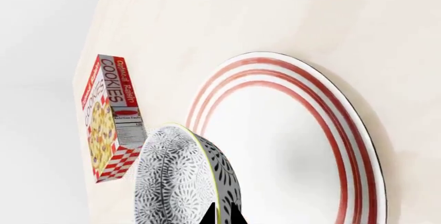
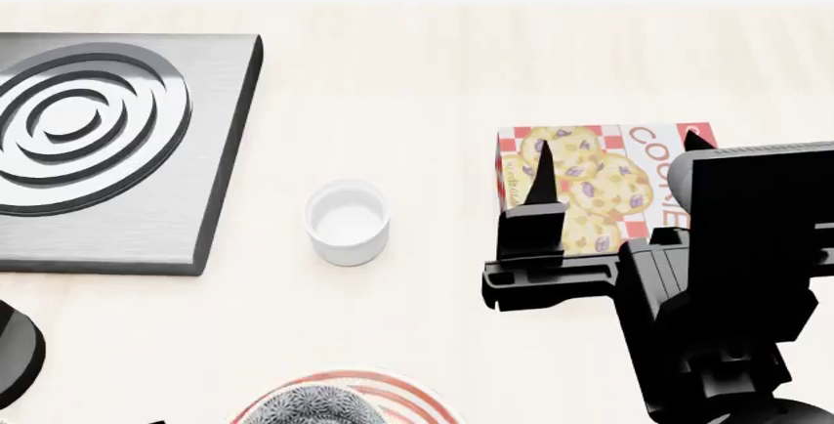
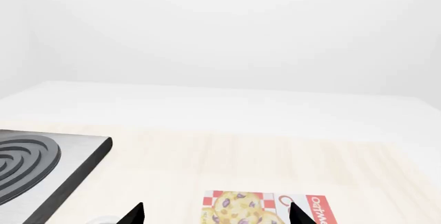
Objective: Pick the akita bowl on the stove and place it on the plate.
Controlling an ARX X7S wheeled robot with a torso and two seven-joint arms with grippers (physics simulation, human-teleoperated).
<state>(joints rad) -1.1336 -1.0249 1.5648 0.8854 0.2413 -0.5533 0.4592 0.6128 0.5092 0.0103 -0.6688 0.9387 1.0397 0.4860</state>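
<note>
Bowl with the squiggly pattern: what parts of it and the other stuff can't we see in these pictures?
- Akita bowl: its inside shows in the left wrist view; the head view's bottom edge cuts it.
- Plate: mostly cut off in the head view.
- Left gripper: only dark fingertips show, so its grip is unclear.
- Cookie box: partly behind the right gripper in the head view.

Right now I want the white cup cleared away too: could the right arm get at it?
Probably yes. The right end effector hangs open over the cookie box, and the white cup stands alone on bare table beside it, nothing between.
</note>
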